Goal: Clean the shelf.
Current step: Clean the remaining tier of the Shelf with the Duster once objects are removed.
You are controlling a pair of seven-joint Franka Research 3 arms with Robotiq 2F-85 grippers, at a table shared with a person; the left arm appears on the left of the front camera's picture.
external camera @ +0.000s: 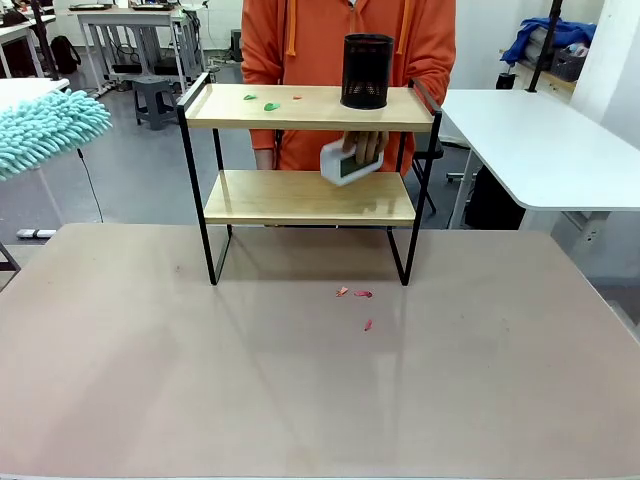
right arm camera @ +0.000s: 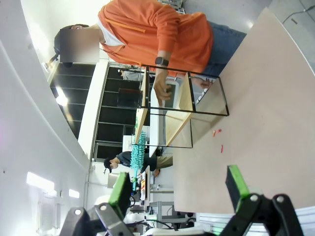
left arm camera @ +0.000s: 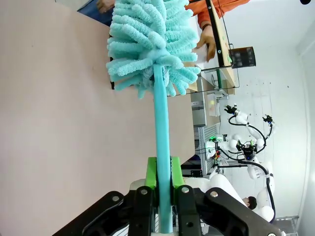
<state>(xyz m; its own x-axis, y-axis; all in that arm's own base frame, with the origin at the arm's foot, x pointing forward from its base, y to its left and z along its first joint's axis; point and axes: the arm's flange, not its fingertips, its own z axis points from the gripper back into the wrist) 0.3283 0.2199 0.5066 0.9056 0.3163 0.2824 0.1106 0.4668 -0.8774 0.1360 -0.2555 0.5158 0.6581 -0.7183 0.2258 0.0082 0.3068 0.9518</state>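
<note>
With the shelf (external camera: pixel 300 108) at the tabletop's (external camera: pixel 150 380) far side, left jaws clamped on the duster (left arm camera: pixel 152 44) and right jaws gaping empty, a careless sweep could topple the mesh cup (external camera: pixel 367 70) or whack the person's hand (external camera: pixel 367 146).

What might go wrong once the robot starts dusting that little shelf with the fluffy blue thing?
1. The duster, clamped in the robot's left hand, is wide; sweeping the scraps off the top board of the shelf might knock over the black mesh cup standing there.
2. The person's hand holds a white device between the boards; the duster could bump it.
3. Swept scraps would likely join the red bits on the table, needing more cleanup.
</note>
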